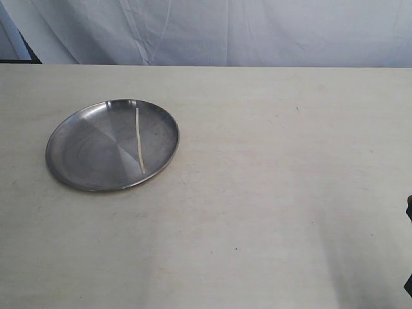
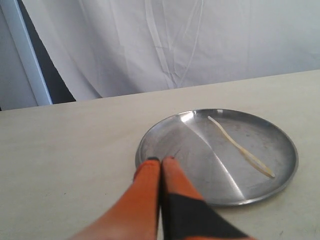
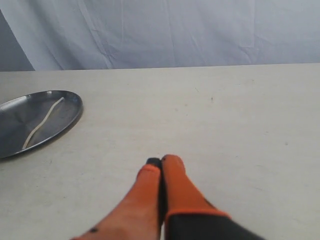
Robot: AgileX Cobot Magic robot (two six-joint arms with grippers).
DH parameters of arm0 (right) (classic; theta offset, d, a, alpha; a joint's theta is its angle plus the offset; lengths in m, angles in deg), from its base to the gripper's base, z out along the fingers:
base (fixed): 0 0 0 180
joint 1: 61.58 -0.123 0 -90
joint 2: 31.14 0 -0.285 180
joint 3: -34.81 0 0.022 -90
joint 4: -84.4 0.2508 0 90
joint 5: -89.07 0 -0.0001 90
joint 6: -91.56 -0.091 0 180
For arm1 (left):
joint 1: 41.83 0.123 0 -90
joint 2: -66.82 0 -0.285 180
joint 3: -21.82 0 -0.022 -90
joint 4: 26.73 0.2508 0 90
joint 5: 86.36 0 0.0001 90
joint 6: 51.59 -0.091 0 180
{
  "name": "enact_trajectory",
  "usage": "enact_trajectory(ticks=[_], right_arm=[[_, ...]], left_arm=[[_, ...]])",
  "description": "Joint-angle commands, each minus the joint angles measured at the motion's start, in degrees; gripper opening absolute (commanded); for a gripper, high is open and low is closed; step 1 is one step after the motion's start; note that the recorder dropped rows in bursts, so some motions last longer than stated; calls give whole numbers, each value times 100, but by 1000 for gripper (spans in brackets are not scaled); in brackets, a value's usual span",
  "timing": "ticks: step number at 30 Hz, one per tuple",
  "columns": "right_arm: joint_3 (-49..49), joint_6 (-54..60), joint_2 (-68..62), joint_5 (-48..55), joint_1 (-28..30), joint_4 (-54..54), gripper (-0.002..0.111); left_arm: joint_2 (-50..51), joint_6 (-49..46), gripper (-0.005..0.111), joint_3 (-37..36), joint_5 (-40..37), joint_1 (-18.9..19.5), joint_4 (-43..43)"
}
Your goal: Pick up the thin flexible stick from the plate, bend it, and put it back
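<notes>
There's the stick [image 1: 140,140] lying on the plate [image 1: 84,151], left of frame; left tool [image 2: 160,160] and right tool [image 3: 161,160] both pinched together, empty.

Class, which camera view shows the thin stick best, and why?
Left wrist view: the stick lies near and large on the plate. The exterior view shows it whole but smaller; the right wrist view, small and distant.

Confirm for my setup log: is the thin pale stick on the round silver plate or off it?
On. The thin pale yellow-tan stick lies flat inside the round brushed silver metal plate, both ends within its rim.
</notes>
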Motion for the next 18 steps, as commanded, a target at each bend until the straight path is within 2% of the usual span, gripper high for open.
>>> enact_trajectory(ticks=[1,18], right_arm=[[9,2,41,-54,26,-48,-1],[9,2,41,-54,26,-35,-1]], left_arm=[[-89,14,0,-17,70,12,-56],[-89,14,0,-17,85,12,-10]])
